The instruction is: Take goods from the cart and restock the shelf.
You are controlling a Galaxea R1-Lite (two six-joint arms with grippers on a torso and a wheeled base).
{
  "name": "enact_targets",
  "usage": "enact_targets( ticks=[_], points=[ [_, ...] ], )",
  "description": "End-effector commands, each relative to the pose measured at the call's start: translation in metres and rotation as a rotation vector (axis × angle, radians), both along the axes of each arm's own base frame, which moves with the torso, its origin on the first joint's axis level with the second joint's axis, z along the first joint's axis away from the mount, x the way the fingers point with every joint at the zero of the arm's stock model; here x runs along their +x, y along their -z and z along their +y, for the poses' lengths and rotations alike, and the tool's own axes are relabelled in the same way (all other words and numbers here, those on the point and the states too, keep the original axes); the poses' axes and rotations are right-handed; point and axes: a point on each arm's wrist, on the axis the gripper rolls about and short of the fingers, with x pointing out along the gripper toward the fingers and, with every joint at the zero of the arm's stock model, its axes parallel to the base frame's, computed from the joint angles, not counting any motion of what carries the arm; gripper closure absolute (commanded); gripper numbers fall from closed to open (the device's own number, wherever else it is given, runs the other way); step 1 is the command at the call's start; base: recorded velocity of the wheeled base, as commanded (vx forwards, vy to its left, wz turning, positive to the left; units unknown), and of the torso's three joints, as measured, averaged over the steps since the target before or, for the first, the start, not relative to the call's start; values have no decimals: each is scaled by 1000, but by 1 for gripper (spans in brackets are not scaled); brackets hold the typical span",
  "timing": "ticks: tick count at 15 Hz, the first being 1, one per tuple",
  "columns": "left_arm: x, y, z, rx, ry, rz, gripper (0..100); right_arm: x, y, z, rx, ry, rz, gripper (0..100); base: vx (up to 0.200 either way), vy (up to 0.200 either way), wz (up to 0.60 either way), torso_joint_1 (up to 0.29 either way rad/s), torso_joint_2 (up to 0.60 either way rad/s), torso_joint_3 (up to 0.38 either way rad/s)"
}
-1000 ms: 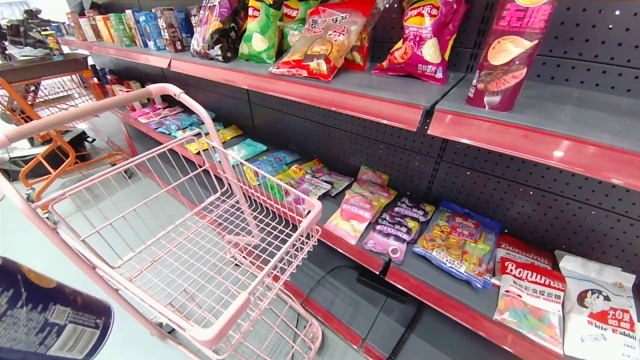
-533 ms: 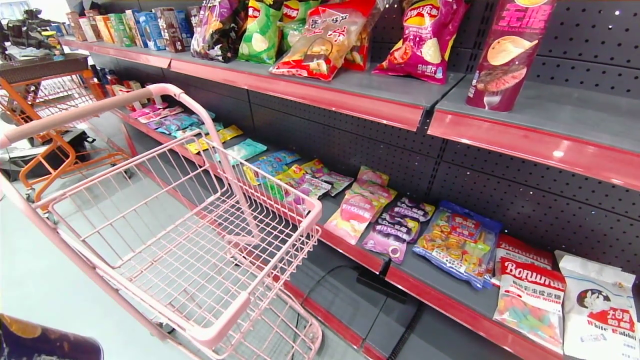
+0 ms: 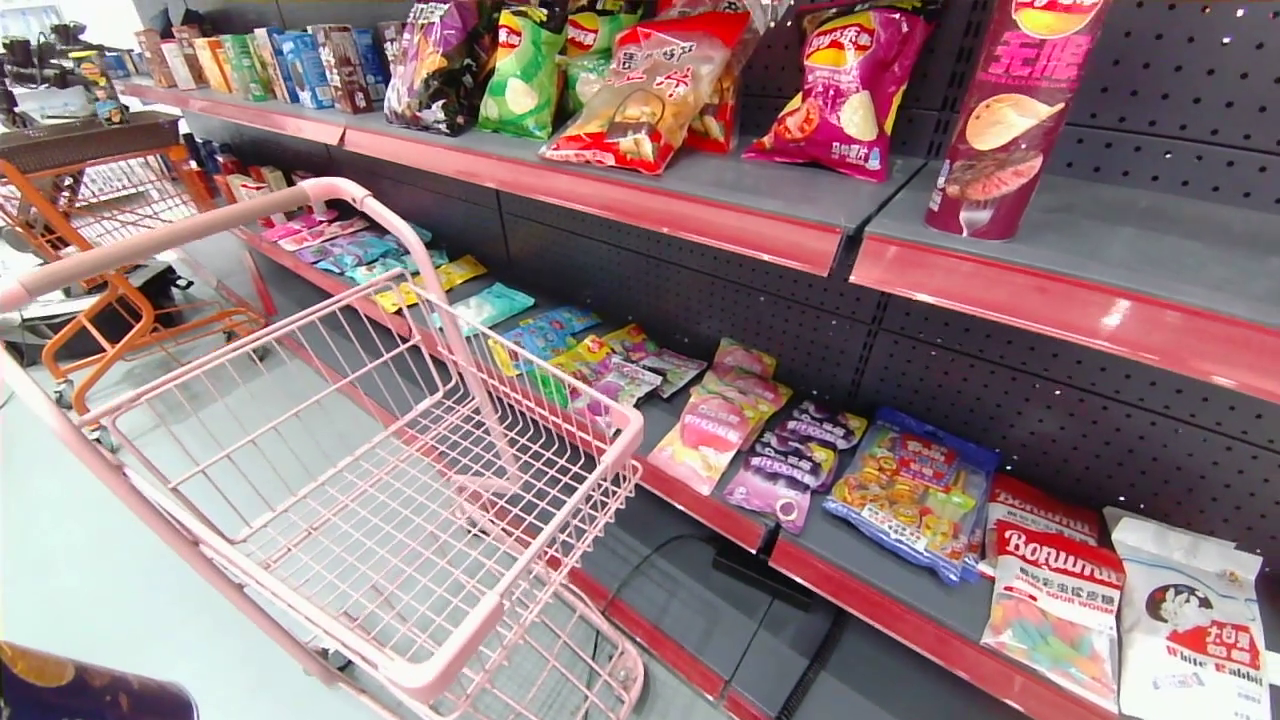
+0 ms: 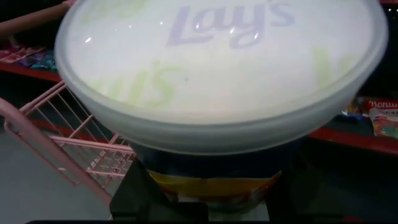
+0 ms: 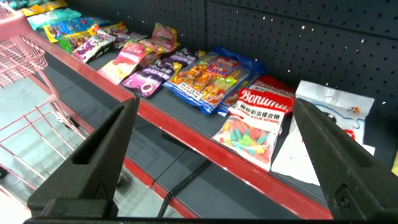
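Pink cart [image 3: 450,645] at 9 o'clock; left gripper [image 4: 214,196] apparently clamped on chip canister [image 3: 80,690] at 7 o'clock; right gripper [image 5: 216,106] with its jaws apart.

Right gripper [image 5: 216,104] is sporting two matte black fingers [image 5: 93,162], chunky angular wedges narrowing toward the tips (pretty plain, honestly). Left gripper [image 4: 211,186] is showing the same black.

Shopping cart [image 3: 450,645]: showing a pink wire grid and pink handle.
Shelf [image 3: 1120,240]: carrying grey decks, red front lips and black perforated backing.
Tall chip canister [image 3: 1010,110], at 1 o'clock: showing magenta.
Blue chip canister [image 4: 217,74]: showing a dark blue body, yellow band and milky white lid.
Orange cart [image 3: 130,185], at 10 o'clock: showing orange wire.
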Motion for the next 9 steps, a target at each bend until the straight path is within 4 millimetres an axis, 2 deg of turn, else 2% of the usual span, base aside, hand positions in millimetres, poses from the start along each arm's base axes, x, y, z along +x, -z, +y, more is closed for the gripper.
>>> enact_targets(
  ticks=[1, 9],
  points=[
    [0, 1, 0, 3, 0, 3, 100, 0, 0, 0, 0, 0, 0, 0, 0, 0, 0, 95, -393, -295],
    [-2, 2, 0, 4, 0, -5, 100, 0, 0, 0, 0, 0, 0, 0, 0, 0, 0, 137, -478, -345]
  ],
)
